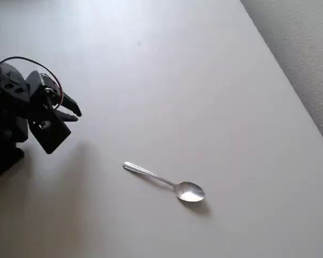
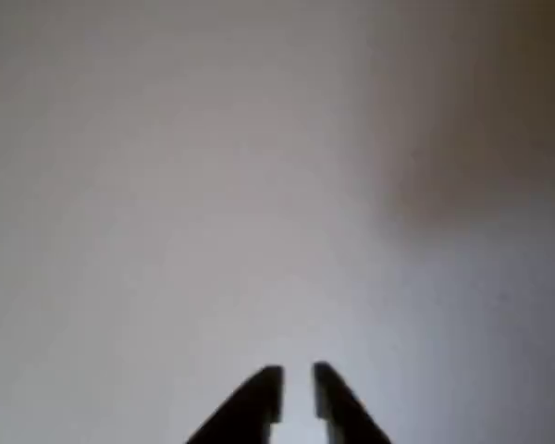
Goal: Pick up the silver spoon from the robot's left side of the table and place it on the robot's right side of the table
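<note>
The silver spoon lies flat on the off-white table, below the middle of the overhead view, with its bowl to the lower right and its handle pointing up-left. My black gripper hangs at the left edge, well up-left of the spoon and apart from it. In the wrist view the gripper shows two dark fingertips with a narrow gap between them. Nothing is between them, and bare blurred tabletop lies behind.
The arm's black body with red and black wires fills the left edge. Grey carpet floor lies past the table's right edge, which runs diagonally. A tiny dark speck marks the tabletop near the top.
</note>
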